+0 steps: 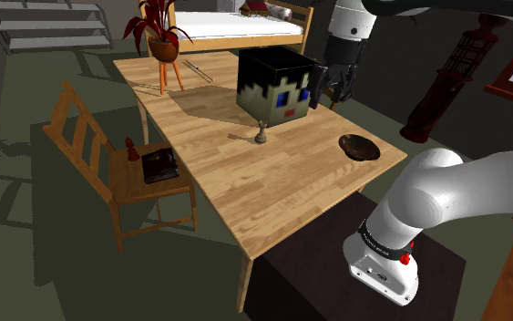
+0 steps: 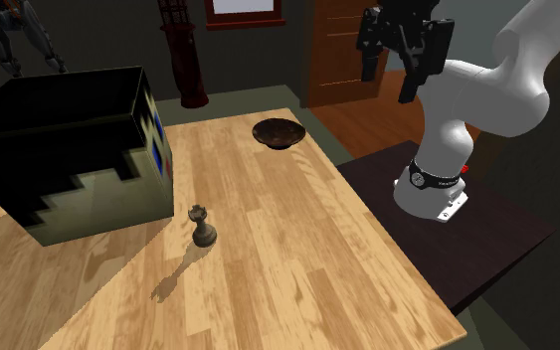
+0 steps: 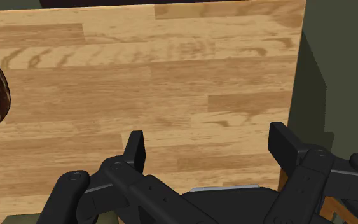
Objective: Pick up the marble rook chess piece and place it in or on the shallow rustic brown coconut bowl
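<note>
Pale wood table (image 1: 272,191) fills the shoulder view's middle, with the cube (image 1: 277,87) at upper centre. The gripper (image 1: 332,84) hangs at upper right, fingers wide and empty. The bowl (image 1: 359,146) sits right of centre and the rook (image 1: 261,135) stands just below the cube. Approach step, I'd say: next, swing over the rook and descend.

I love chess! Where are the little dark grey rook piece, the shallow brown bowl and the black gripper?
Little dark grey rook piece (image 2: 203,227): second exterior view, its middle body.
Shallow brown bowl (image 2: 278,132): second exterior view, its bare inside.
Black two-finger gripper (image 3: 208,135): wrist view, midway between its open fingertips.
</note>
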Robot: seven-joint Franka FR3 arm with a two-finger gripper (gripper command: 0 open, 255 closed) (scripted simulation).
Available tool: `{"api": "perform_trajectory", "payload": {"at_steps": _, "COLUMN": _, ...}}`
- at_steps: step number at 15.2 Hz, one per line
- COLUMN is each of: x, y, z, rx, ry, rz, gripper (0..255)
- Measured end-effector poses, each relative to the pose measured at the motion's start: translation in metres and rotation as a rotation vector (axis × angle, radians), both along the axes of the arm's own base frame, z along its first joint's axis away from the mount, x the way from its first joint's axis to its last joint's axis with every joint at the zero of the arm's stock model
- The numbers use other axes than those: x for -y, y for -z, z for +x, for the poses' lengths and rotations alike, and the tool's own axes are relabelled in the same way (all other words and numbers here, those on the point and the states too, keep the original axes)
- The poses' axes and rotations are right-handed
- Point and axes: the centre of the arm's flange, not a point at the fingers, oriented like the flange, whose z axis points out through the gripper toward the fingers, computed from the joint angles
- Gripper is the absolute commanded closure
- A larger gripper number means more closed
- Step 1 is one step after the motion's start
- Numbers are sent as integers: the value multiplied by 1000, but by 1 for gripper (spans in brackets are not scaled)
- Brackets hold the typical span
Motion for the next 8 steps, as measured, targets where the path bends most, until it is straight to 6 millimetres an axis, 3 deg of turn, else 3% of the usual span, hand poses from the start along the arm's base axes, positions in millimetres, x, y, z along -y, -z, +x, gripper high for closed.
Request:
{"api": "perform_trajectory", "payload": {"at_steps": 3, "x": 6, "y": 10, "z": 12, "rx": -1, "ry": 1, "rz": -1, "gripper": 0}}
{"api": "perform_trajectory", "payload": {"at_steps": 8, "x": 25, "y": 48, "z": 55, "rx": -1, "ry": 3, "rz": -3, "gripper": 0}}
